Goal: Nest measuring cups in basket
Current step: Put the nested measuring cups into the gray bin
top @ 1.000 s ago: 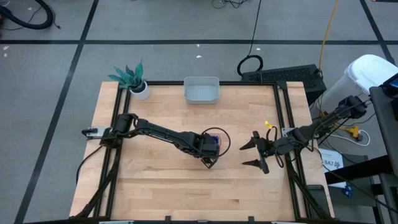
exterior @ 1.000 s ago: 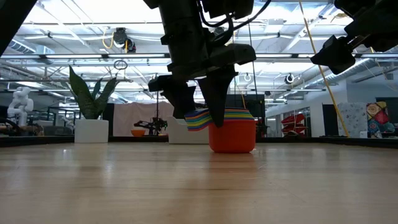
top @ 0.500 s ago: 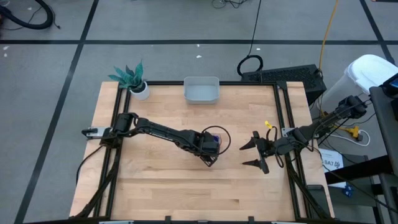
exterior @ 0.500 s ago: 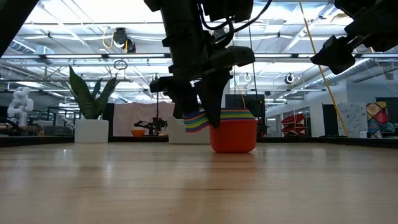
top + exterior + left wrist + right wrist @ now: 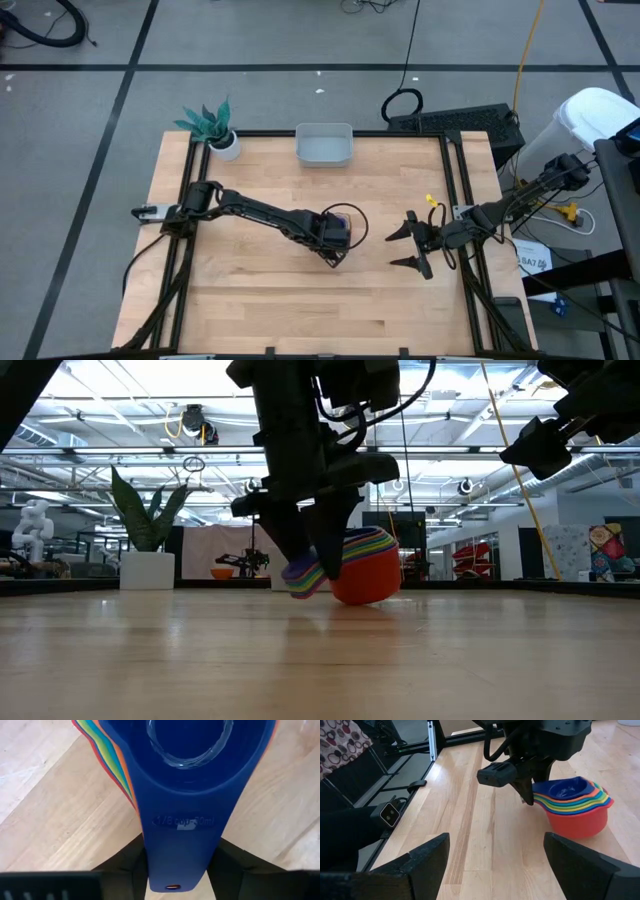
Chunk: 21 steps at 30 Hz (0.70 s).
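Observation:
The measuring cups [image 5: 343, 225] are nested in one stack, red outermost and dark blue innermost, at mid-table. In the low view the stack [image 5: 362, 565] stands tilted, its handle side low. My left gripper [image 5: 337, 245] is at the stack's near side, shut on the fanned handles. My right gripper [image 5: 410, 248] hovers open near the table's right edge, clear of everything. The pale grey-blue basket [image 5: 324, 144] sits at the middle of the far edge, with no cups in it. My left gripper pinches the bundle of stacked handles [image 5: 182, 845] between its two fingers [image 5: 127, 865], with the dark blue handle on top. The fingers [image 5: 322, 545] come from above, pointing down, across the handles. The stack tilts handle-side down, and the red cup's bottom [image 5: 365, 598] is on or just above the table.
A white pot with a teal plant [image 5: 218, 128] stands at the far left corner. Black frame rails run along the table's left and right sides. Bare wood lies between the stack and the basket. In the right wrist view the stack [image 5: 577, 807] shows right of centre.
The stack has tipped. It stood upright on the table, and now its handle side is lower and the opposite rim higher. My left gripper has barely moved but has closed on the handles.

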Each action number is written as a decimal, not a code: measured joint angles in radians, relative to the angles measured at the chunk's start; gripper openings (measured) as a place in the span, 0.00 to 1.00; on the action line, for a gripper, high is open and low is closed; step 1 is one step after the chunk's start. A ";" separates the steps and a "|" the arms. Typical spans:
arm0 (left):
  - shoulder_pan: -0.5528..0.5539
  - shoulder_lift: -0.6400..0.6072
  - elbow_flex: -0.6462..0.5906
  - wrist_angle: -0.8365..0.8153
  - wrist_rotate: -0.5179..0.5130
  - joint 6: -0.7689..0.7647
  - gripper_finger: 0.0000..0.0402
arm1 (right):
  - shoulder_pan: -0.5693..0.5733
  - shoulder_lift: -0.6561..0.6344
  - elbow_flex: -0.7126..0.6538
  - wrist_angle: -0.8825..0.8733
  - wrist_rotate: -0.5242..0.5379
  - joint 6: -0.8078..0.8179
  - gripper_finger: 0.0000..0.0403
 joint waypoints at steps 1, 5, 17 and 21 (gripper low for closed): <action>0.000 0.000 0.000 0.000 0.005 0.000 0.42 | 0.000 0.000 0.000 0.000 0.000 0.000 0.78; 0.000 0.000 -0.002 -0.002 0.028 0.000 0.57 | 0.000 0.000 0.000 0.000 0.000 0.000 0.78; 0.000 0.000 -0.002 0.000 0.028 0.017 0.77 | 0.000 0.000 0.000 0.000 0.000 -0.003 0.78; 0.005 0.000 -0.002 0.001 0.013 0.020 0.75 | 0.000 0.000 0.000 0.000 0.000 -0.003 0.78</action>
